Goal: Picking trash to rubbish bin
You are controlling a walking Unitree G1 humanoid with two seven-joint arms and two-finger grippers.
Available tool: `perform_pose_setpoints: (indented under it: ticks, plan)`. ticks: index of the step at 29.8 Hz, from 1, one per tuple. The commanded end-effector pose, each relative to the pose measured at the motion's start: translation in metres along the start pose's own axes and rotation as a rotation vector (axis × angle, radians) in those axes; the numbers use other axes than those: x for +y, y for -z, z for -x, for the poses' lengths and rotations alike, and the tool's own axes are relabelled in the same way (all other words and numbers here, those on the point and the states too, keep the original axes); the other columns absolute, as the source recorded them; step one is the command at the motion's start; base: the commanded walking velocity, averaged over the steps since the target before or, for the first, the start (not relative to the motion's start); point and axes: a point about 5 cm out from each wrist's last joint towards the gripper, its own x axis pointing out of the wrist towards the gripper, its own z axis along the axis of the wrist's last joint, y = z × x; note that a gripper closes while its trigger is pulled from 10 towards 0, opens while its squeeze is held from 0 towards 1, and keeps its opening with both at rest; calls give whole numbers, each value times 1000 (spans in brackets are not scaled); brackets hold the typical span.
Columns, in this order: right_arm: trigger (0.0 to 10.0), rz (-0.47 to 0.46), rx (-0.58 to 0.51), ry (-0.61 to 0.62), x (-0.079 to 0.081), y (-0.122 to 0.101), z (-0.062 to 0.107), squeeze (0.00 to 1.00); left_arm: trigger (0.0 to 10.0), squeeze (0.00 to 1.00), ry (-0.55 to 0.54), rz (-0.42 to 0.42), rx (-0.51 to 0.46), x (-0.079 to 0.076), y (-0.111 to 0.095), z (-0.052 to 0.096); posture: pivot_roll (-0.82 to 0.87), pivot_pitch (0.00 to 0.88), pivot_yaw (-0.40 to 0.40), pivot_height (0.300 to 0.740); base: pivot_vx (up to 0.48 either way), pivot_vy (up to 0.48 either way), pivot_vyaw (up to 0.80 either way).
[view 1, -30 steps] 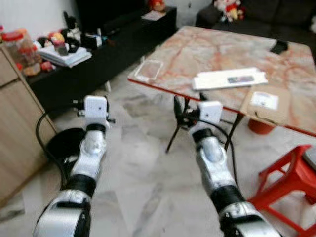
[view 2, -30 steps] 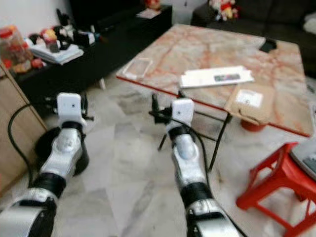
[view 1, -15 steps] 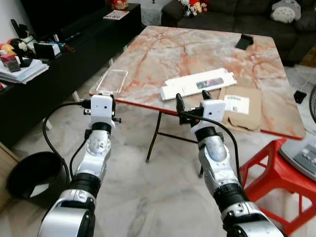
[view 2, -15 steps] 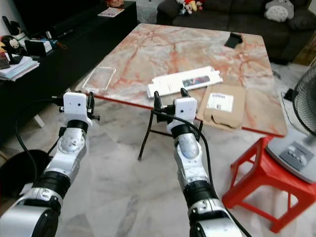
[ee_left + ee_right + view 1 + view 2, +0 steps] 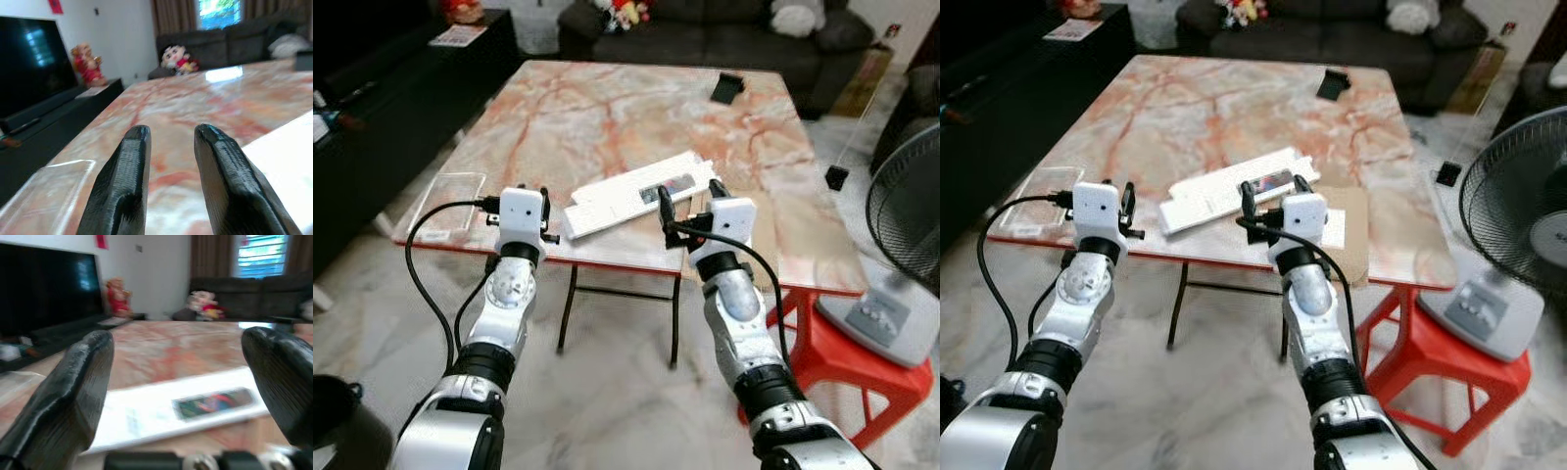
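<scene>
While both arms were raised at the near edge of the marble table (image 5: 636, 108), the right gripper (image 5: 688, 196) stood wide apart and empty just before the flat white box (image 5: 636, 193) — the left gripper (image 5: 530, 195), narrowly parted, held nothing near a clear plastic tray (image 5: 450, 196).

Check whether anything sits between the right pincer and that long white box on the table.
Nothing visible does. The right pincer, open, faces the long white box.
</scene>
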Motion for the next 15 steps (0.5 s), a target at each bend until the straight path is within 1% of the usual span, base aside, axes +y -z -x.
perform_pose_setpoints:
  ticks: [1,10,15]
  plan:
    - [10000,26,-21,18,-10,-5,0,0,10000,0,16,23,-34,-6,-10,-5,-72,38,-3,740,416,0,0]
    - [10000,25,-21,21,-10,-6,0,0,10000,0,28,25,-35,-7,-10,-5,-72,41,-2,740,392,0,0]
    - [10000,26,-19,20,-10,-5,0,0,10000,0,11,14,-24,-5,-8,-4,-71,42,-1,740,0,0,0]
